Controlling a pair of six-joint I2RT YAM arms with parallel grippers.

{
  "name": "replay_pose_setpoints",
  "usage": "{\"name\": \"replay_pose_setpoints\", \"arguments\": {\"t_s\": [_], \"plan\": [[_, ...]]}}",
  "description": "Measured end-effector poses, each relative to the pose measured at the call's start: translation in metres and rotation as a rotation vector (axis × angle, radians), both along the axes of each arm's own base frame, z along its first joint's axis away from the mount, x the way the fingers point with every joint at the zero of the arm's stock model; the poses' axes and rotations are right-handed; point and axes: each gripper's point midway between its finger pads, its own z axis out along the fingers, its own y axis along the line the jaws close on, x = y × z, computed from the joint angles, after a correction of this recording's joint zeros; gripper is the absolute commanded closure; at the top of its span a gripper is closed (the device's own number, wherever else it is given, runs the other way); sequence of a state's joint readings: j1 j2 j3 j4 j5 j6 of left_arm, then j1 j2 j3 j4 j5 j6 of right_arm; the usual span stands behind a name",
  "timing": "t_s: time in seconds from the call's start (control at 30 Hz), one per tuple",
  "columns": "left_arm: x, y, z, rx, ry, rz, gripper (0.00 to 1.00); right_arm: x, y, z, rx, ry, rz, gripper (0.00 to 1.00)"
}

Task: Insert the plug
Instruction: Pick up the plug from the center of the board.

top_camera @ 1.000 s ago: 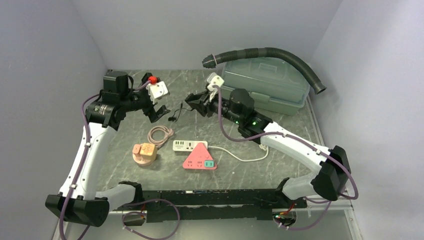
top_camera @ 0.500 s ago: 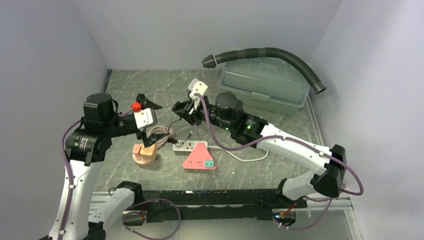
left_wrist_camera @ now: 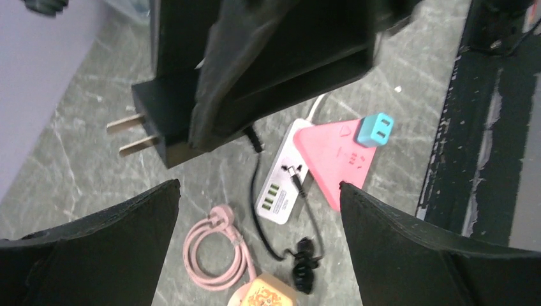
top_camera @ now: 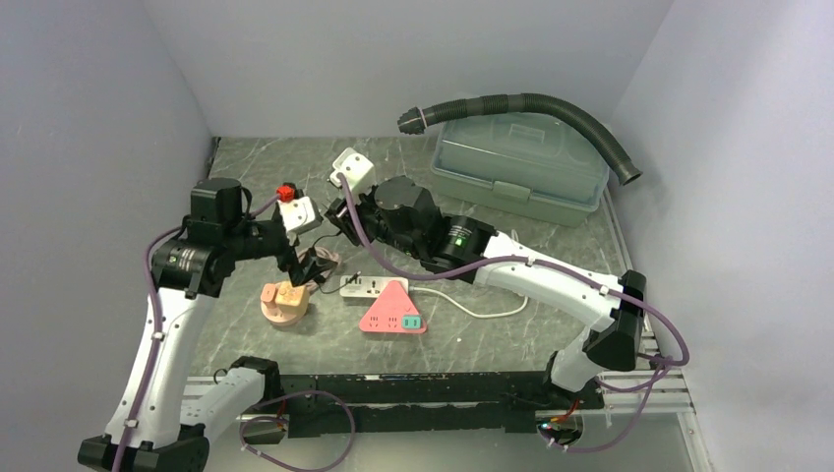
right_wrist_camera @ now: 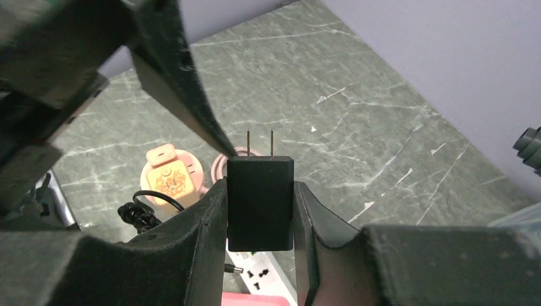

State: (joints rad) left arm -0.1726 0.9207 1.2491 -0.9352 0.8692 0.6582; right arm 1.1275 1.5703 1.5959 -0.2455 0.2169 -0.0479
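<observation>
My right gripper (right_wrist_camera: 260,186) is shut on a black two-prong plug adapter (right_wrist_camera: 260,210), prongs pointing away over the table. In the left wrist view the same adapter (left_wrist_camera: 167,124) hangs above the table with its thin black cable (left_wrist_camera: 255,185) trailing down. A white power strip (top_camera: 362,286) lies mid-table, partly under a pink triangular strip (top_camera: 393,310). My left gripper (left_wrist_camera: 258,188) is open and empty, close beside the right gripper (top_camera: 337,212), above the strips. In the top view the left gripper (top_camera: 301,262) is just left of the white strip.
A round pink-and-orange socket (top_camera: 284,300) and a coiled pink cable (top_camera: 315,262) lie left of the strips. A green lidded box (top_camera: 519,165) with a black corrugated hose (top_camera: 536,102) over it stands at the back right. Walls close in on three sides.
My right arm has swung left with the plug, from near the green box to above the strips. My left arm came forward from the back left and now faces the right gripper.
</observation>
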Motion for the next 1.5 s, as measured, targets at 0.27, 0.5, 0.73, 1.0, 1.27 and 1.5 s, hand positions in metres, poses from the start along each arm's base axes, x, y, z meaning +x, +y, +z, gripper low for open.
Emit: {"name": "replay_pose_setpoints", "arguments": {"t_s": [0.27, 0.5, 0.73, 1.0, 1.27, 1.5], "plan": [[0.014, 0.009, -0.024, 0.051, 0.041, 0.073, 0.63, -0.007, -0.002, -0.005, -0.007, 0.057, -0.006, 0.9], [0.016, 0.0, -0.012, 0.015, 0.049, 0.025, 1.0, -0.009, 0.003, -0.01, 0.012, 0.107, -0.009, 0.72], [0.008, -0.006, -0.007, -0.014, 0.092, -0.024, 1.0, -0.007, 0.004, -0.015, 0.018, 0.121, -0.02, 0.25], [0.003, -0.015, -0.006, -0.074, 0.2, -0.045, 1.0, 0.012, -0.031, -0.043, 0.015, 0.099, -0.047, 0.0], [0.014, -0.02, -0.01, -0.109, 0.282, -0.019, 1.0, -0.011, -0.071, -0.017, 0.149, 0.044, 0.078, 0.01], [0.021, -0.021, -0.012, -0.125, 0.329, 0.014, 1.0, -0.036, -0.065, -0.004, 0.193, -0.007, 0.206, 0.03]]}}
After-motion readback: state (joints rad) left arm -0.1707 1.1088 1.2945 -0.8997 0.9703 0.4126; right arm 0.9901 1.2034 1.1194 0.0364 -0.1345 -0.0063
